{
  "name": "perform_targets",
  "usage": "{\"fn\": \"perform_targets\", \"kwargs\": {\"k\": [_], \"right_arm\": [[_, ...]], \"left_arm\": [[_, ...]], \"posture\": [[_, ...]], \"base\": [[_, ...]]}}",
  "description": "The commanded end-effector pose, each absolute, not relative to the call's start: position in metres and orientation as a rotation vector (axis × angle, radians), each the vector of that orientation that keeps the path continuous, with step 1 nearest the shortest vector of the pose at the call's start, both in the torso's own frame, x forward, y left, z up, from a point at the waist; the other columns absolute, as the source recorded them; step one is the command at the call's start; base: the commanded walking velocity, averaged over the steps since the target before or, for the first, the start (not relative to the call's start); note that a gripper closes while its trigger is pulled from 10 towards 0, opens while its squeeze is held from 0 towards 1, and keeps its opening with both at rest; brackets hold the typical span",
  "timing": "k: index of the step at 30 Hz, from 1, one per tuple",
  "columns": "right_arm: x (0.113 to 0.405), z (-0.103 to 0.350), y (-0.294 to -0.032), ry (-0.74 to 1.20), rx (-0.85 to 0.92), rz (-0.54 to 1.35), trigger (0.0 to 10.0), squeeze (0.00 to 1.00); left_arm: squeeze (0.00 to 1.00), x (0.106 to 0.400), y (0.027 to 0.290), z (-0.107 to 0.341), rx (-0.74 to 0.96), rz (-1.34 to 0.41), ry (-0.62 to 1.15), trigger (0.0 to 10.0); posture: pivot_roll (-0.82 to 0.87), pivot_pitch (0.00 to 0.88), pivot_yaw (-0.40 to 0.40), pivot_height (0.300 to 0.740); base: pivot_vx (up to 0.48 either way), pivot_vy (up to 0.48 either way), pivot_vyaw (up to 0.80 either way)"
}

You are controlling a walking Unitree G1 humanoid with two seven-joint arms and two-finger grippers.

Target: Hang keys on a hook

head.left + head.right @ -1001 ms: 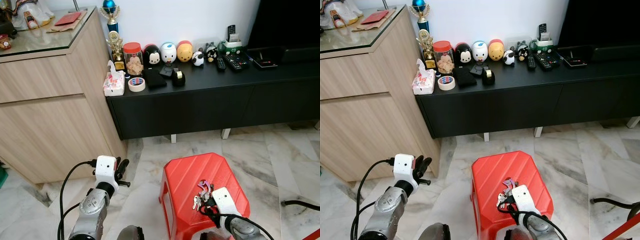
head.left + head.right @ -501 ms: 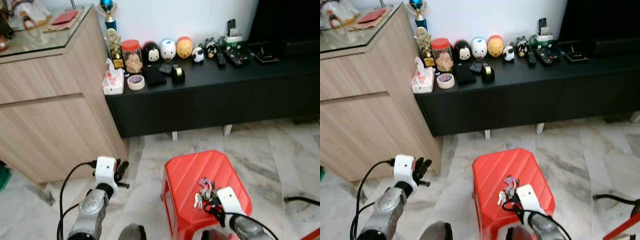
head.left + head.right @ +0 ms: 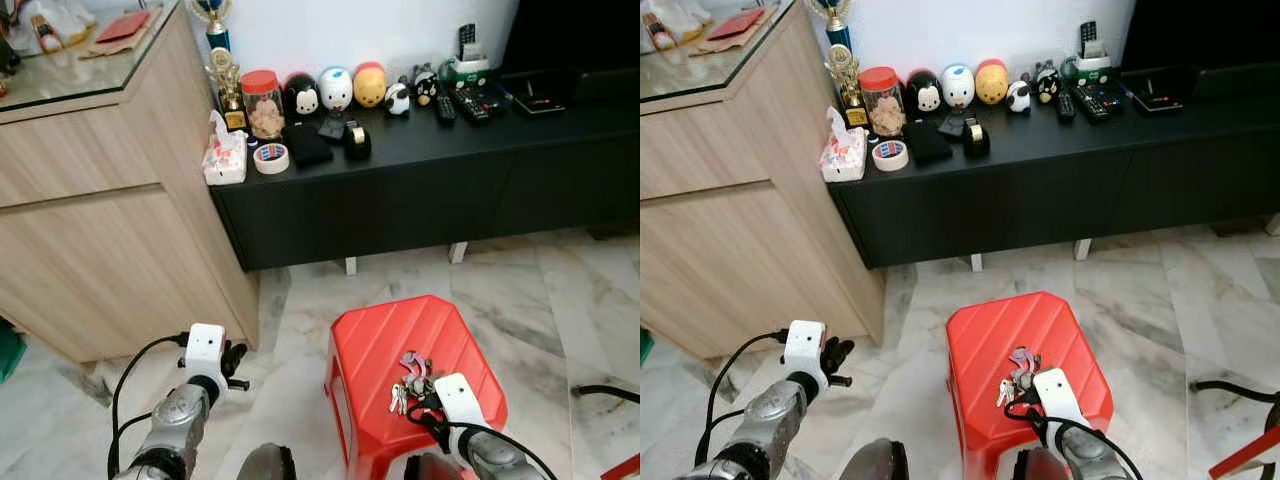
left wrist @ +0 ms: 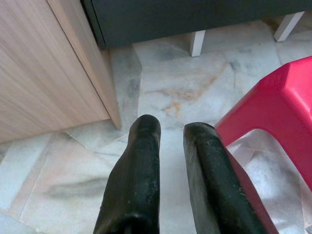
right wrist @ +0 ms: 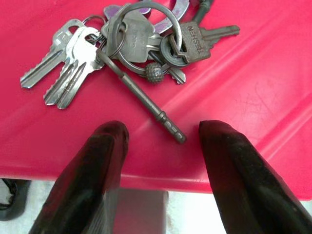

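Left gripper (image 3: 236, 368) lowered, right gripper (image 5: 158, 129) spread before keys (image 5: 131, 39)

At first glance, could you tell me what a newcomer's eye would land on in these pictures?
Most striking is the bright red stool on the marble floor, with a bunch of keys lying on its top. The right gripper sits open just short of them. Behind, a row of small figurines lines the black cabinet.

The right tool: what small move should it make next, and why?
Probably ease the right tool forward and down over the keys. Its fingers are open, and the bunch lies untouched on the red stool just ahead of the fingertips, so closing now would likely catch nothing.
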State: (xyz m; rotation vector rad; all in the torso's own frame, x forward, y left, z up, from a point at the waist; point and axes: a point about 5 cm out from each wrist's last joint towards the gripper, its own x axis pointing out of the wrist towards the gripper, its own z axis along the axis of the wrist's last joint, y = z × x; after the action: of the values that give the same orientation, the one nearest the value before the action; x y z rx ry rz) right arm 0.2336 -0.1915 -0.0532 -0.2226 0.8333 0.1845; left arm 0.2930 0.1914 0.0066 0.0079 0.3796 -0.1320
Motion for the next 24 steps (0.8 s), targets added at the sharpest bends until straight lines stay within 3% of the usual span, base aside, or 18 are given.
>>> {"fn": "perform_targets", "kwargs": {"k": [1,6,7,8,9,24], "right_arm": [[0.239,-0.051,-0.186,0.817,-0.207,0.187,10.0,0.00],[0.239,-0.051,-0.185,0.822,-0.212,0.192,9.8,0.00],[0.239,-0.051,-0.184,0.818,-0.210,0.198,0.8,0.00],[0.239,-0.051,-0.184,0.817,-0.209,0.199,0.8,0.00],[0.239,-0.051,-0.184,0.817,-0.210,0.200,0.0,0.00],[0.241,-0.051,-0.179,0.822,-0.214,0.225,0.0,0.00]], "left_arm": [[0.00,0.293,0.192,0.006,0.027,-0.131,0.384,10.0],[0.00,0.292,0.191,0.006,0.028,-0.135,0.362,10.0],[0.00,0.290,0.191,0.006,0.029,-0.135,0.359,10.0],[0.00,0.290,0.191,0.005,0.029,-0.134,0.358,10.0],[0.00,0.289,0.192,0.005,0.029,-0.134,0.357,10.0],[0.00,0.268,0.220,-0.010,0.021,-0.079,0.437,10.0]], "posture": [[0.02,0.071,0.098,0.640],[0.02,0.073,0.097,0.640],[0.02,0.073,0.097,0.640],[0.02,0.073,0.097,0.640],[0.02,0.074,0.097,0.640],[0.02,0.062,0.086,0.640]], "base": [[0.000,0.000,0.00],[0.000,0.000,0.00],[0.000,0.000,0.00],[0.000,0.000,0.00],[0.000,0.000,0.00],[0.000,0.000,0.00]]}}
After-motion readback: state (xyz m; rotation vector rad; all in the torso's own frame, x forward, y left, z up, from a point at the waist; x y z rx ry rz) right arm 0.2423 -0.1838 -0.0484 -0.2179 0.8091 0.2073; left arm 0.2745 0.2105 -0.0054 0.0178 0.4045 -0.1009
